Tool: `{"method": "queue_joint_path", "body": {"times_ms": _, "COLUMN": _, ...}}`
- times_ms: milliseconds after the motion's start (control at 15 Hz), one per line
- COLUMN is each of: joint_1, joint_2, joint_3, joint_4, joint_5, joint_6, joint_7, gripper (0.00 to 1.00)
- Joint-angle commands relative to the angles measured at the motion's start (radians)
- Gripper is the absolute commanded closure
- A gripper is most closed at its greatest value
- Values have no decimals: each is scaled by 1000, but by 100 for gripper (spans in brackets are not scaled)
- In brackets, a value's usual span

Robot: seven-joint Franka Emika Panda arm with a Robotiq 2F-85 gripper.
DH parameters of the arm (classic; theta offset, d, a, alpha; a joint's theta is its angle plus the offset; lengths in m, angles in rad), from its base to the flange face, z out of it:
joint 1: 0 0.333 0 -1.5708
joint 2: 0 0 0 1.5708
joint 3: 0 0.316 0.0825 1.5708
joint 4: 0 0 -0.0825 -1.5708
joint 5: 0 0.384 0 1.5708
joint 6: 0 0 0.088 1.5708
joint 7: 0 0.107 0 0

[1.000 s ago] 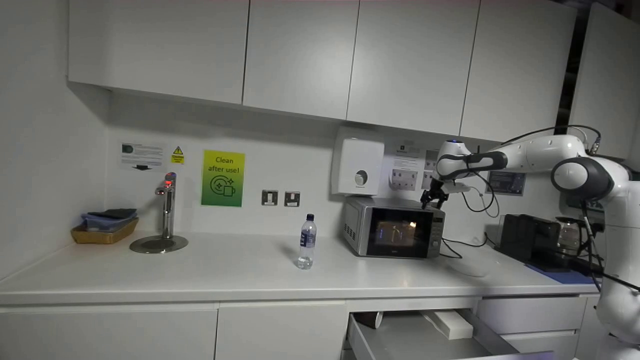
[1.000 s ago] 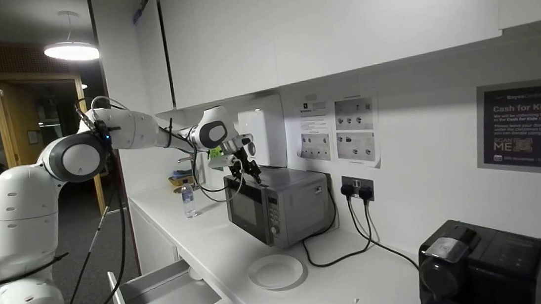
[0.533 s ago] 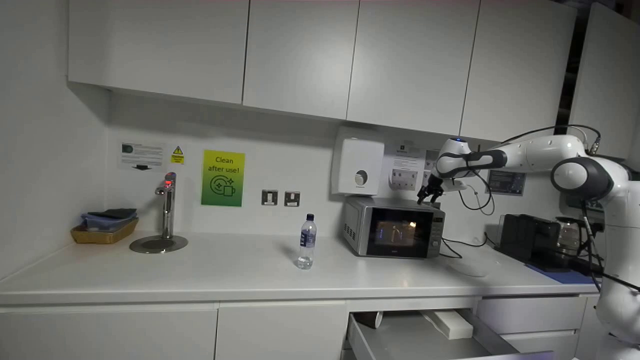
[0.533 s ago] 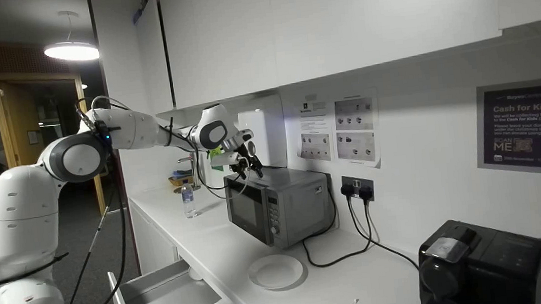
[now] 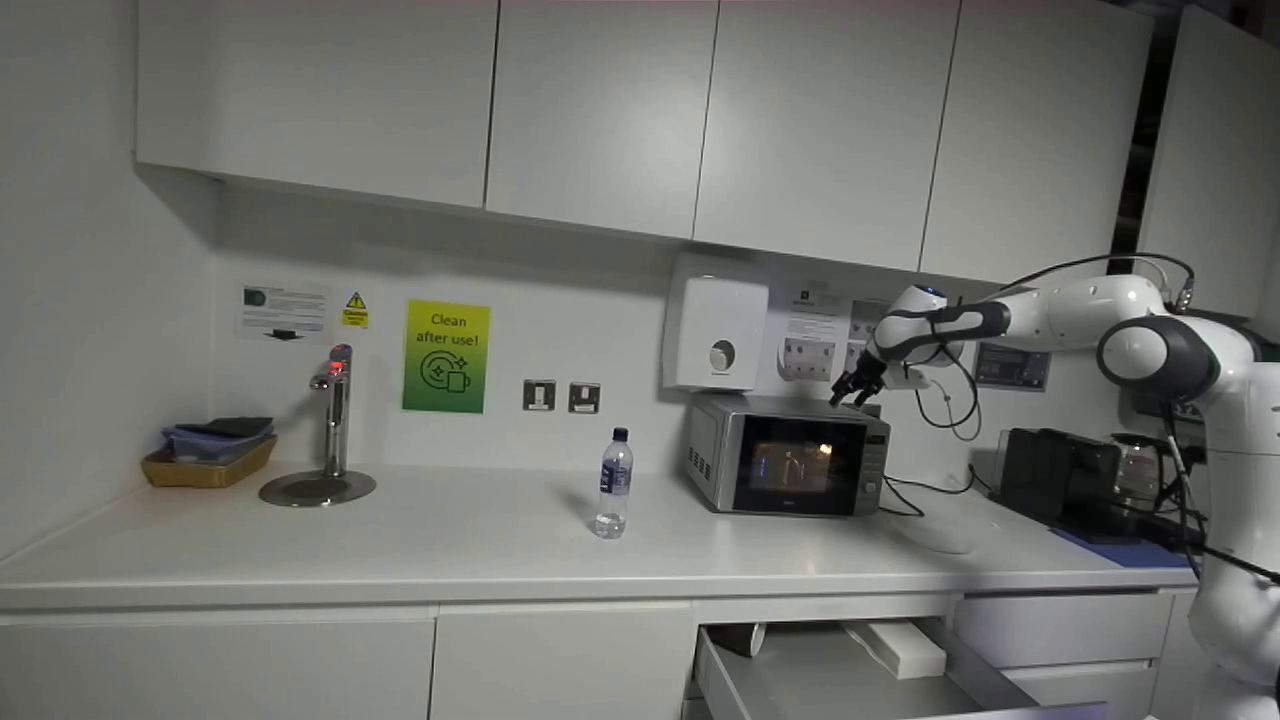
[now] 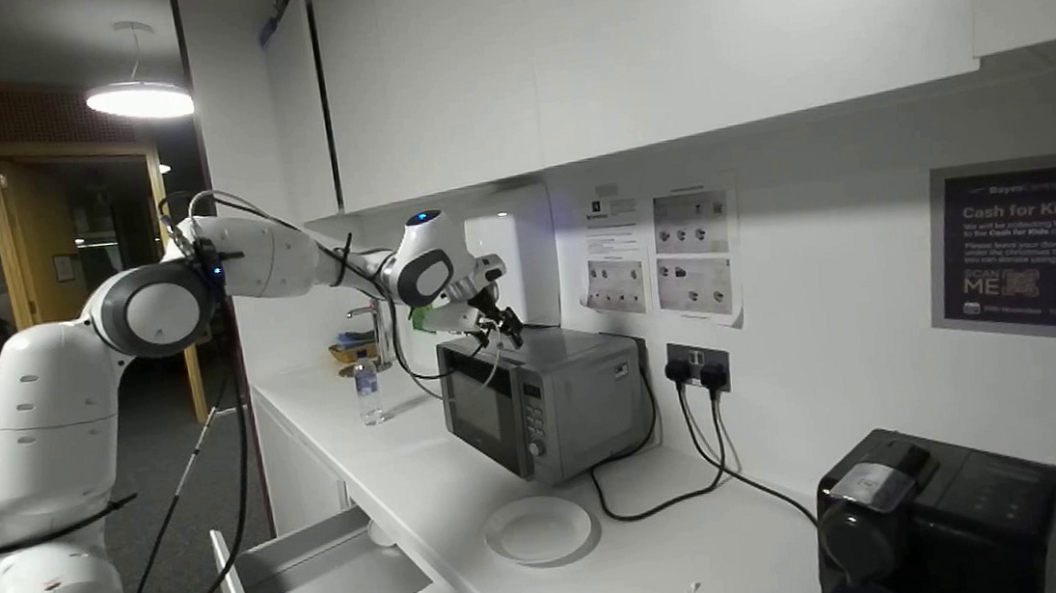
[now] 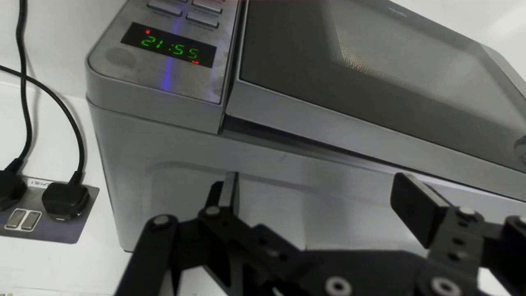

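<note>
At my wrist view's two o'clock, the microwave door [image 7: 370, 78] looks only barely ajar, my gripper [image 7: 316, 181] empty, fingers [image 7: 415, 207] apart.

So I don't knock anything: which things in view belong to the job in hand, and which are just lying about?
In the job, judging by nearness:
gripper, open and holding nothing
microwave, beneath it, contact unclear

Apparently just about:
bottle, upright
plate
coffee machine
basket
drawer, pulled open
</note>
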Motion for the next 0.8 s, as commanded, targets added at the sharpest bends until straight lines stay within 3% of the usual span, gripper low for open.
{"method": "queue_joint_path", "body": {"times_ms": 0, "joint_1": -29, "joint_2": -4, "joint_3": 19, "joint_4": -39, "joint_5": 76, "joint_6": 49, "joint_7": -75, "gripper": 0}}
{"method": "queue_joint_path", "body": {"times_ms": 733, "joint_1": -36, "joint_2": -4, "joint_3": 33, "joint_4": -88, "joint_5": 142, "joint_6": 59, "joint_7": -255, "gripper": 0}}
